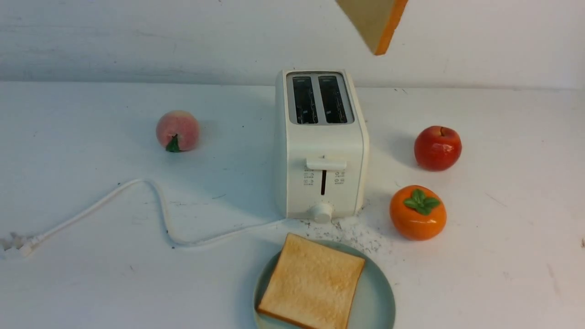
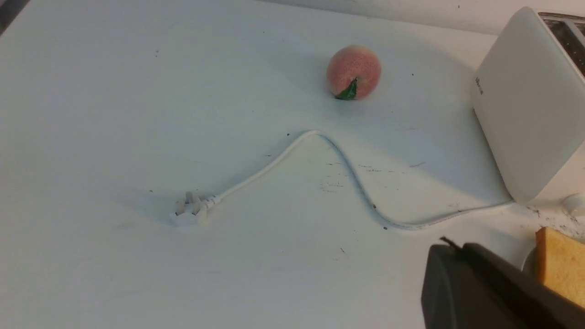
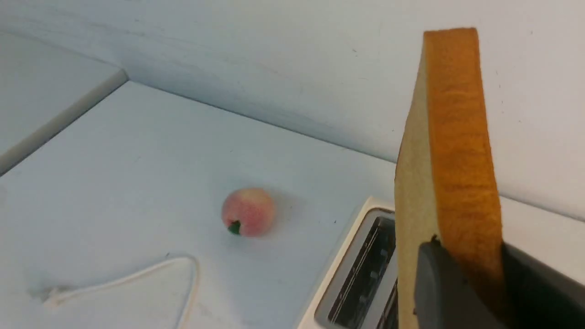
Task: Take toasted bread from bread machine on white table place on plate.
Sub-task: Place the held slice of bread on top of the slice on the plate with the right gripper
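Observation:
The cream-white bread machine point(image 1: 320, 146) stands mid-table on the white table point(image 1: 91, 274), and both its slots look empty. One slice of toasted bread point(image 1: 311, 283) lies flat on the pale blue-green plate point(image 1: 377, 297) in front of it. My right gripper point(image 3: 466, 256) is shut on the lower edge of the second slice point(image 3: 452, 151) and holds it upright, high above the toaster point(image 3: 356, 269). Only a corner of this slice point(image 1: 377, 23) shows at the top of the front view. My left gripper point(image 2: 452, 246) is shut and empty, high above the table.
A peach point(image 1: 178, 130) lies left of the toaster. A red apple point(image 1: 437, 148) and an orange persimmon point(image 1: 417, 212) lie to its right. The white cord point(image 1: 137, 201) loops across the left half to a plug. Crumbs point(image 1: 361, 235) lie between toaster and plate.

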Robot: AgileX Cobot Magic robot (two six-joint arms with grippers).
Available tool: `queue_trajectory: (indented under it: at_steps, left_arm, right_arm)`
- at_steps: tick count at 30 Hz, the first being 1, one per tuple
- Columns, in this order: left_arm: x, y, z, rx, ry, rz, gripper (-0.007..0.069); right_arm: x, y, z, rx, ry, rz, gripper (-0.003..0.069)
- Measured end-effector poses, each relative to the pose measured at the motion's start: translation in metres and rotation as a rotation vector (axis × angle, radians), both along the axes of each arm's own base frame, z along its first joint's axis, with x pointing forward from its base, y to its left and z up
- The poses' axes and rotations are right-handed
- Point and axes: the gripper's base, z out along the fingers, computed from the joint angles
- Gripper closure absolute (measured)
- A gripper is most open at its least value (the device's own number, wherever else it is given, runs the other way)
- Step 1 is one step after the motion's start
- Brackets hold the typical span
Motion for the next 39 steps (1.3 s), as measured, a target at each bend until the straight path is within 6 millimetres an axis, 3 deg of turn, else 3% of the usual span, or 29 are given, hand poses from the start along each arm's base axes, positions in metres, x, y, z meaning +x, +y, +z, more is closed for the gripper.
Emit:
queue_trajectory:
  at_steps: [3, 7, 8, 9, 10, 12, 13, 16, 18, 22, 27, 39]
  left_arm:
    - [0.0, 0.0, 0.0, -0.003, 0.002, -0.003, 0.0638]
    - [0.0, -0.001, 0.0, -0.005, -0.004, -0.004, 0.0638]
    - [0.0, -0.001, 0.001, -0.006, -0.011, -0.006, 0.0638]
    - [0.001, -0.001, 0.001, -0.006, -0.013, -0.006, 0.0638]
    - [0.001, -0.001, 0.001, -0.007, -0.018, -0.008, 0.0638]
    - [0.001, -0.001, 0.001, -0.008, -0.018, -0.008, 0.0638]
    - [0.001, -0.001, 0.001, -0.008, -0.018, -0.008, 0.0638]
    - [0.001, -0.001, 0.001, -0.007, -0.018, -0.008, 0.0638]
    - [0.001, -0.001, 0.001, -0.005, -0.019, -0.009, 0.0638]
    - [0.001, -0.001, 0.001, -0.005, -0.02, -0.01, 0.0638]
    - [0.001, -0.001, 0.001, -0.004, -0.014, -0.008, 0.0638]
    - [0.0, 0.0, 0.0, -0.001, 0.003, -0.004, 0.0638]
  right_arm:
    - [-0.036, -0.011, 0.008, -0.054, 0.075, 0.048, 0.0543]
    - [-0.058, -0.016, -0.017, -0.106, 0.239, 0.084, 0.0543]
    - [-0.061, -0.015, -0.043, -0.105, 0.33, 0.096, 0.0543]
    - [-0.062, -0.015, -0.047, -0.105, 0.343, 0.099, 0.0543]
    - [-0.062, -0.011, -0.079, -0.073, 0.432, 0.107, 0.0543]
    - [-0.063, -0.007, -0.111, -0.024, 0.518, 0.126, 0.0543]
    - [-0.063, -0.007, -0.115, -0.029, 0.524, 0.125, 0.0543]
    - [-0.066, 0.002, -0.16, 0.067, 0.619, 0.187, 0.0543]
    - [-0.065, 0.01, -0.18, 0.106, 0.638, 0.268, 0.0543]
    - [-0.053, 0.026, -0.197, 0.188, 0.655, 0.389, 0.0543]
    - [-0.036, 0.035, -0.229, 0.181, 0.705, 0.436, 0.0543]
    - [-0.005, 0.02, -0.261, 0.152, 0.712, 0.27, 0.0543]
